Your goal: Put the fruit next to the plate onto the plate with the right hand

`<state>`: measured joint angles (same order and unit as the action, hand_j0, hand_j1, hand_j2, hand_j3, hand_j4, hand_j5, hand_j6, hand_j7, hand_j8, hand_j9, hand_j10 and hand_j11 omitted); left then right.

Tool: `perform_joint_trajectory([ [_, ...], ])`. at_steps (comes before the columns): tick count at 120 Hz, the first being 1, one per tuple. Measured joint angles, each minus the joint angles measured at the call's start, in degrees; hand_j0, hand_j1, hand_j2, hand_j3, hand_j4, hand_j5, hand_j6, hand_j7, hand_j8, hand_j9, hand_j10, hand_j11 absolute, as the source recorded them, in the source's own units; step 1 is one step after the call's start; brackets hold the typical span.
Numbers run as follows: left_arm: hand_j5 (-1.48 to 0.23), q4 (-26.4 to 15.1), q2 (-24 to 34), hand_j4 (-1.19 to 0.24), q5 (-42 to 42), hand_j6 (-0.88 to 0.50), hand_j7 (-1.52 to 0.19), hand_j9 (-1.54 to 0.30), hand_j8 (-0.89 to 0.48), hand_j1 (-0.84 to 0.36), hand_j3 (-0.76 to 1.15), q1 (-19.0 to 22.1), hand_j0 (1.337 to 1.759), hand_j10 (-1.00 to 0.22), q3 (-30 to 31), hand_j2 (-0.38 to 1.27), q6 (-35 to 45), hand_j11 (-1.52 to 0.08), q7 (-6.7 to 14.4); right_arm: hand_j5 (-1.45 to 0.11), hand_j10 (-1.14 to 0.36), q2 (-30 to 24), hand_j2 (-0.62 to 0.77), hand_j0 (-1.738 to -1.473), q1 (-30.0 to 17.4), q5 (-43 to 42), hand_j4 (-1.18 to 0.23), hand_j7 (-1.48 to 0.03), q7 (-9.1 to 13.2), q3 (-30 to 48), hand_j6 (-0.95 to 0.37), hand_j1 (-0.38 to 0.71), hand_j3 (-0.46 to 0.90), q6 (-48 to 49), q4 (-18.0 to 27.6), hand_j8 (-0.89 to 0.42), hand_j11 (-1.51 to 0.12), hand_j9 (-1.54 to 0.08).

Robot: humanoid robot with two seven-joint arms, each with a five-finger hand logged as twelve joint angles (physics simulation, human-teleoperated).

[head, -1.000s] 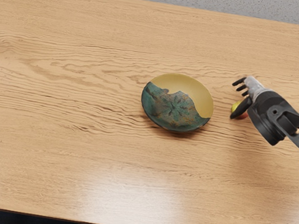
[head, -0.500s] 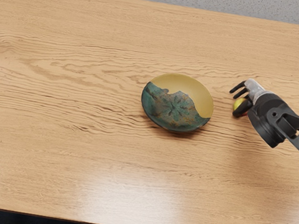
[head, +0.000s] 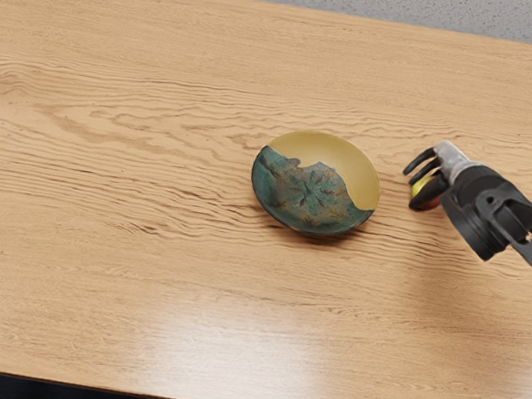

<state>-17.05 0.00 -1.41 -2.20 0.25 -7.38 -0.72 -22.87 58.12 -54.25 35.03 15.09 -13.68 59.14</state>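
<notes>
right hand [head: 436,176]: we see its fingers clamped around the fruit [head: 418,189]
plate [head: 327,149]: near, on the fruit's left, apart

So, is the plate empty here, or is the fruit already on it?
Empty. The plate shows only its own glaze. The fruit is off to the plate's right, inside the curled right robot hand.

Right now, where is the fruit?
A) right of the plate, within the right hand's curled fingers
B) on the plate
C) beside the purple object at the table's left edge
A: the fruit sits right of the plate, apart from it, with the right hand curling its fingers around it.
</notes>
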Motion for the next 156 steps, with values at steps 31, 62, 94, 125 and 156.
perform_joint_trajectory([
  [31,0.00,0.0,0.0,0.00,0.0,0.00,0.00,0.00,0.00,0.35,0.00,0.0,1.658,0.00,0.0,0.00,0.0,0.00,0.0,-1.00,-0.47,-0.6,0.09,-1.649,1.4,2.4,-0.76,-0.99,0.0,2.5,-0.76,0.21,0.00,0.2,0.4,-0.45,-1.02,-1.00],
  [62,0.00,0.0,0.0,0.00,0.0,0.00,0.00,0.00,0.00,0.35,0.00,0.0,1.658,0.00,0.0,0.00,0.0,0.00,0.0,-1.03,-0.42,-0.1,0.09,-1.648,5.0,4.3,-0.76,-1.01,0.0,4.4,-0.77,0.21,0.00,0.3,7.5,-0.42,-1.04,-1.02],
  [94,0.00,0.0,0.0,0.00,0.0,0.00,0.00,0.00,0.00,0.35,0.00,0.0,1.658,0.00,0.0,0.00,0.0,0.00,0.0,-1.05,-0.44,3.8,0.20,-1.651,5.4,4.7,-0.78,-1.03,0.0,5.0,-0.79,0.24,0.00,0.3,11.5,-0.43,-1.05,-1.04],
  [125,0.00,0.0,0.0,0.00,0.0,0.00,0.00,0.00,0.00,0.35,0.00,0.0,1.658,0.00,0.0,0.00,0.0,0.00,0.0,-1.09,-0.46,10.7,0.19,-1.651,3.5,4.8,-0.79,-1.05,0.0,3.1,-0.81,0.22,0.00,0.3,4.1,-0.44,-1.06,-1.06],
  [156,0.00,0.0,0.0,0.00,0.0,0.00,0.00,0.00,0.00,0.35,0.00,0.0,1.658,0.00,0.0,0.00,0.0,0.00,0.0,-0.42,-0.38,12.1,0.08,-1.656,3.9,4.1,-0.31,-0.41,-0.2,0.4,-0.31,-0.12,0.00,-0.2,1.9,-0.28,-0.73,-0.56],
])
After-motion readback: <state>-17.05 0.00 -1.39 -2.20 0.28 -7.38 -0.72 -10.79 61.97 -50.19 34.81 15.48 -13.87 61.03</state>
